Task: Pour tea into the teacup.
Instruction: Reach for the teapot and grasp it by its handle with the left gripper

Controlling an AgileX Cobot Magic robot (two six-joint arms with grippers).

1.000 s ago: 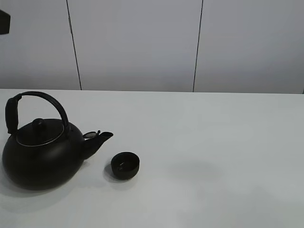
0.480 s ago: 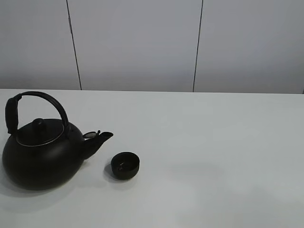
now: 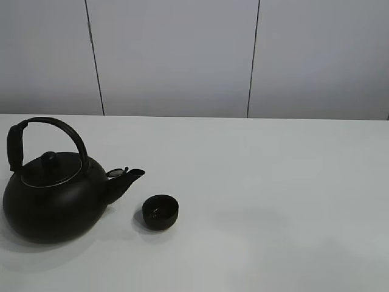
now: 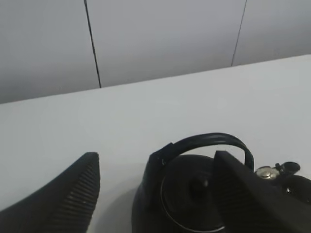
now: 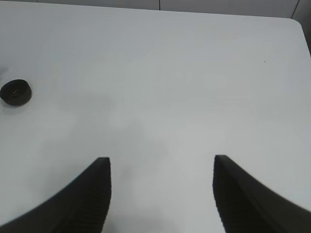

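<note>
Left gripper (image 4: pixel 155 158) hangs with jaws spread wide, gripping nothing. Right gripper (image 5: pixel 161 159) tilts downward, jaws just as wide apart, empty as well.

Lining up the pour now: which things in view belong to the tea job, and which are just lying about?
Job: black kettle; teacup by its spout; left tool, open, facing the kettle.
Just about: right tool, open, away from both; white table; grey wall panels.

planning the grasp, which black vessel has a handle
The big round black kettle, with an arched handle; the small low black teacup near its spout has none.
</note>
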